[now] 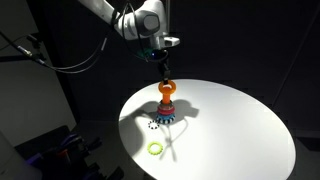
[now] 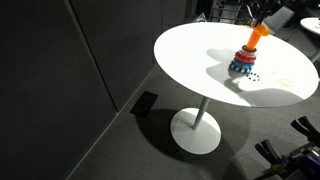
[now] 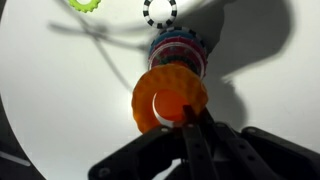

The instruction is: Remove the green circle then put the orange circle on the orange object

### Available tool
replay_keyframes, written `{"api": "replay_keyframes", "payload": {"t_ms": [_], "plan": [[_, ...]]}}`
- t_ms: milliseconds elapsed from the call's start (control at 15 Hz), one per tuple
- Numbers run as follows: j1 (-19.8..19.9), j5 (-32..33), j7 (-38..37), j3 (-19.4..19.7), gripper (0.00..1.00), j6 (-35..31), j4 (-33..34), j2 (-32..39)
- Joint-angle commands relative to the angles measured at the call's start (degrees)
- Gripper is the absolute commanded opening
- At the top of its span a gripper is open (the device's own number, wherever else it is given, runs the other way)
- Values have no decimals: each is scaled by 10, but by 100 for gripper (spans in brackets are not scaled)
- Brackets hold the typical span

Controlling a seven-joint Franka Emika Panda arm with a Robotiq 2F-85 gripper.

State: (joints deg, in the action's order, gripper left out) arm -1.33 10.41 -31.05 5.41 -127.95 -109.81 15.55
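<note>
My gripper (image 3: 188, 118) is shut on the rim of the orange circle (image 3: 170, 97), a thick orange ring. It hangs tilted just above the small stacking tower (image 3: 178, 48). In both exterior views the orange circle (image 1: 166, 90) (image 2: 258, 33) is right over the tower (image 1: 166, 110) (image 2: 243, 66), under the gripper (image 1: 162, 70). The orange object (image 1: 166, 103) is the tower's orange-red top piece, directly below the ring. I cannot tell whether they touch. The green circle (image 1: 155, 149) (image 3: 85, 4) lies flat on the table, apart from the tower.
A black-and-white toothed ring (image 1: 153, 125) (image 3: 160, 11) lies on the round white table (image 1: 240, 125) (image 2: 190, 50) between the tower and the green circle. The table's edge drops to a dark floor, and cables hang behind the arm.
</note>
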Motion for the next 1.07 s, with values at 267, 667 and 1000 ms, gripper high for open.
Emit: {"api": "replay_keyframes", "payload": {"t_ms": [267,667,1000], "plan": [[-10,6,-12,5,4,82,79,37],[-20,22,-14,7,4,125,109,56],[-27,41,-20,10,4,147,121,69]]}}
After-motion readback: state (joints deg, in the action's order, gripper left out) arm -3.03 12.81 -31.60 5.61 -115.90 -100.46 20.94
